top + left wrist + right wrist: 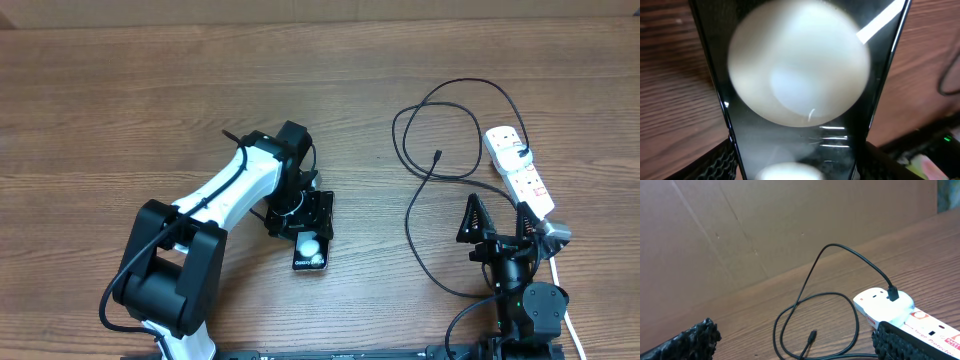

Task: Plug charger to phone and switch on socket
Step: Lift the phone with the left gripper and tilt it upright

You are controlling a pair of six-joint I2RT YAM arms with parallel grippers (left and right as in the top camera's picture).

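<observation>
One phone (311, 255) seemingly in grip of left hand (302, 218); one charger (436, 158), one socket (520, 172) by wide-open right hand (497, 212).

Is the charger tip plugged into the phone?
No, the tip lies bare on the table, well apart from the phone.

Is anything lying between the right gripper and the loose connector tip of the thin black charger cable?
No foreign object. Between the open right gripper and the connector tip is bare wooden table, crossed only by the thin black cable's own loop. The white power strip lies aside.
</observation>
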